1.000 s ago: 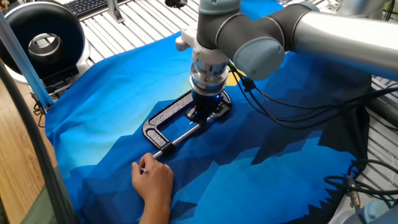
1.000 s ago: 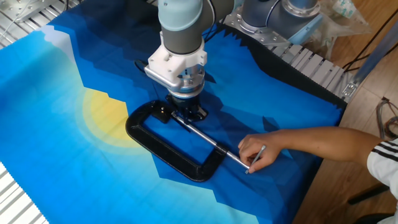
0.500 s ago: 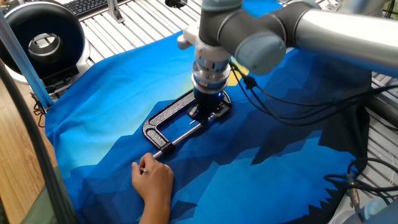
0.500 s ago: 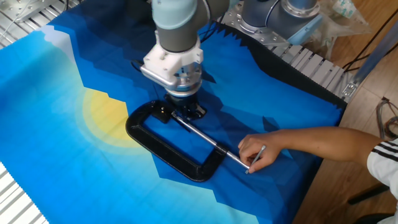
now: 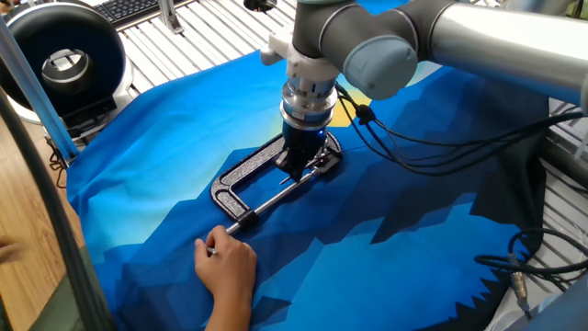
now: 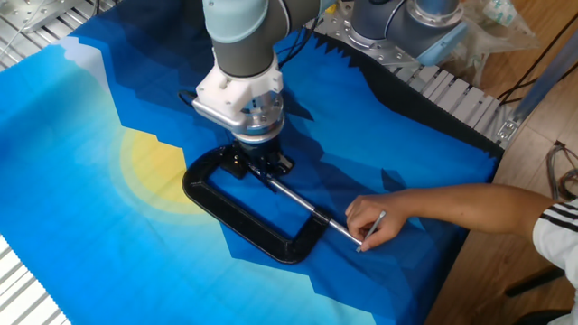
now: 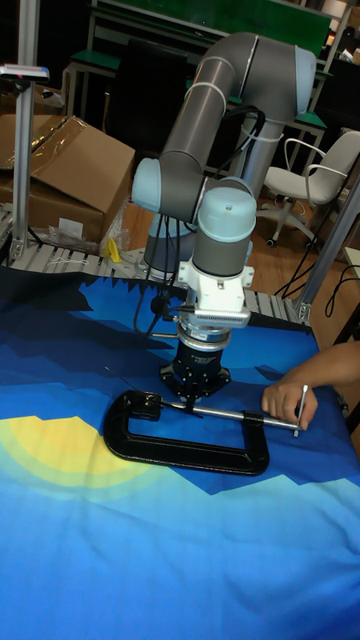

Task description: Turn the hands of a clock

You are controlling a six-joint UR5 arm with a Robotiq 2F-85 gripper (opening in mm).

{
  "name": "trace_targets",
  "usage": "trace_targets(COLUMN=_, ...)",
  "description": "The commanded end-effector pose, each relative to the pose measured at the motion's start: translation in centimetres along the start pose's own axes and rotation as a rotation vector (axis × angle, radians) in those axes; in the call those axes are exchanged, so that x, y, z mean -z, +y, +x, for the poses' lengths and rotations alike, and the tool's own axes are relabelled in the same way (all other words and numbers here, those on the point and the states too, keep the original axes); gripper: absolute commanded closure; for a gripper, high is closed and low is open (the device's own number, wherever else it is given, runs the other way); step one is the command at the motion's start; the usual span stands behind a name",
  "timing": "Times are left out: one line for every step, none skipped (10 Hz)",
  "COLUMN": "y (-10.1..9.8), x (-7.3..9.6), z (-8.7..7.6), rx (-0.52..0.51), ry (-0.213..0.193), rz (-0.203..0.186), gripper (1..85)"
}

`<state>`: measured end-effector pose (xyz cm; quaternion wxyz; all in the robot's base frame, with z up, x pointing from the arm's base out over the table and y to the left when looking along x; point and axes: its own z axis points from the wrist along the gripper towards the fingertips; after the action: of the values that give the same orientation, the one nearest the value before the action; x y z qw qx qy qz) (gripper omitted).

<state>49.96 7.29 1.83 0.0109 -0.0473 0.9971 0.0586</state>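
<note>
While my hand [image 6: 259, 163] hangs low over the C-clamp [image 6: 242, 213] jaw, where the screw's tip sits beneath me, I'd twist slowly about a plumb axis. Whether I'm pinching anything, I cannot tell.

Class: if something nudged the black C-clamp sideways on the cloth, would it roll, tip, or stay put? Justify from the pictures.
Probably stays put: the C-clamp lies flat on the blue cloth, so rolling or tipping seems unlikely. It looks like solid metal, likely heavy. A person's hand at the screw handle should also steady it.

Blue cloth [image 6: 108, 117] — black C-clamp [image 6: 237, 215] on it
</note>
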Motion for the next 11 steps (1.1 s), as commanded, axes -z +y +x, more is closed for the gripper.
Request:
trace_targets(y=0.4, x=-0.1, z=-0.9, rx=0.008, ry=-0.007, rz=-0.011, gripper=84.3)
trace_targets(y=0.5, x=0.3, z=-1.2, rx=0.012, ry=0.003, rz=-0.01, gripper=84.3)
trace_targets(y=0.4, x=0.5, z=-1.6, rx=0.023, ry=0.007, rz=-0.011, gripper=84.3)
trace_targets(y=0.1, x=0.6, z=-2.0, rx=0.039, ry=0.009, rz=-0.01, gripper=84.3)
trace_targets(y=-0.3, x=0.6, z=-2.3, rx=0.057, ry=0.006, rz=-0.011, gripper=84.3)
trace_targets(y=-0.5, x=0.5, z=-2.4, rx=0.065, ry=0.003, rz=-0.01, gripper=84.3)
trace_targets(y=-0.6, x=0.4, z=-2.5, rx=0.075, ry=-0.001, rz=-0.005, gripper=84.3)
trace_targets(y=-0.9, x=0.4, z=-2.6, rx=0.086, ry=-0.004, rz=0.005, gripper=84.3)
trace_targets(y=-1.5, x=0.5, z=-2.8, rx=0.102, ry=-0.009, rz=0.025, gripper=84.3)
trace_targets(y=-2.0, x=0.6, z=-3.1, rx=0.113, ry=-0.008, rz=0.027, gripper=84.3)
trace_targets(y=-2.5, x=0.8, z=-3.4, rx=0.124, ry=-0.006, rz=0.03, gripper=84.3)
